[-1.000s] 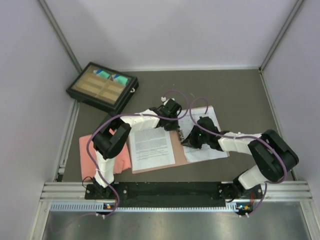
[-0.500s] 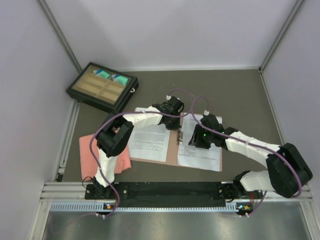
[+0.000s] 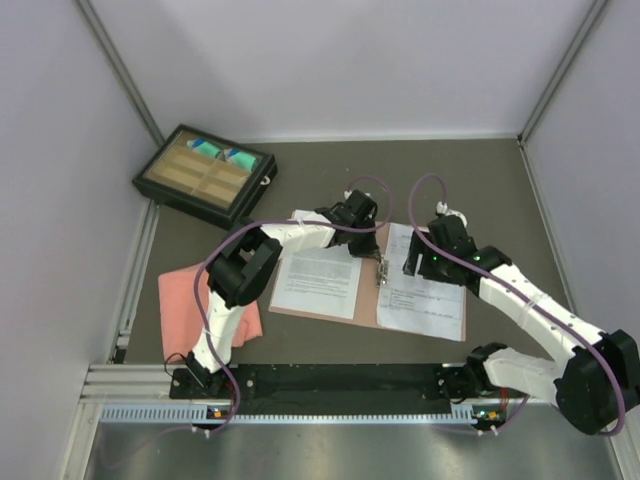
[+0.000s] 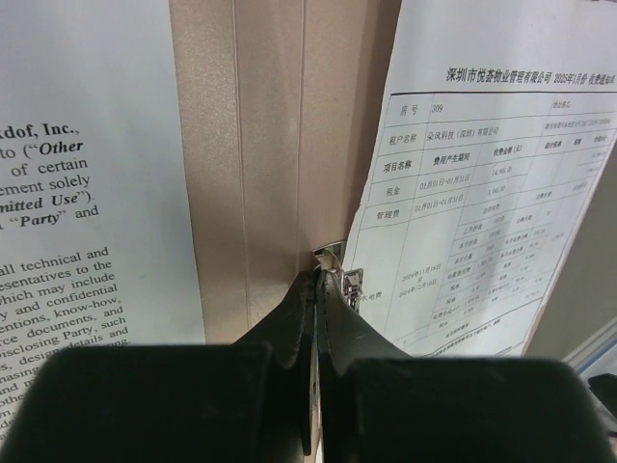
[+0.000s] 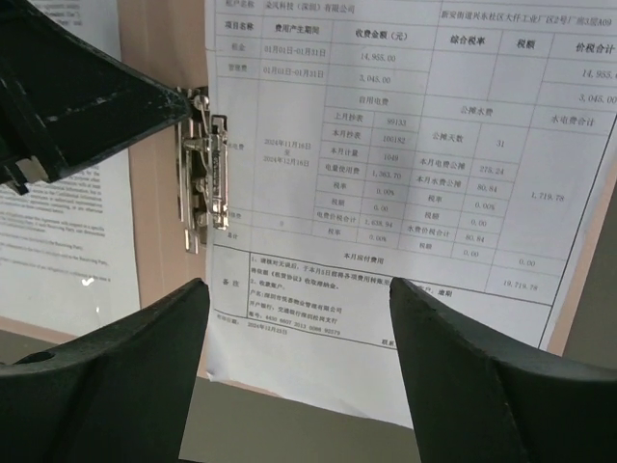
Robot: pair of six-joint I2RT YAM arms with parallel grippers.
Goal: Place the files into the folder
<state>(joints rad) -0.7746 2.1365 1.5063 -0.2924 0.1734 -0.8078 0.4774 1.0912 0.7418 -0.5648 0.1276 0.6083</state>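
The brown folder (image 3: 368, 300) (image 4: 260, 145) (image 5: 159, 193) lies open on the dark table. One file, the dense-text sheet (image 3: 318, 280) (image 4: 87, 145) (image 5: 58, 241), rests on its left half. The other file, the table-layout sheet (image 3: 425, 300) (image 4: 472, 193) (image 5: 405, 145), lies on the right half with its near corner past the edge. A metal clip (image 3: 381, 270) (image 4: 349, 282) (image 5: 201, 183) sits at the spine. My left gripper (image 3: 372, 245) (image 4: 323, 275) (image 5: 183, 101) is shut, tips against the clip's far end. My right gripper (image 3: 420, 265) (image 5: 297, 294) hangs open over the table sheet, holding nothing.
A black compartment box (image 3: 205, 172) stands at the back left. A salmon-pink cloth (image 3: 190, 300) lies left of the folder, under the left arm. Pale walls close in both sides and the back; a metal rail (image 3: 350, 385) runs along the near edge.
The right gripper has opened and risen, moving to the right, still over the table sheet. Folder and sheets have slid and turned to the right. The left gripper followed the clip rightward, still shut.
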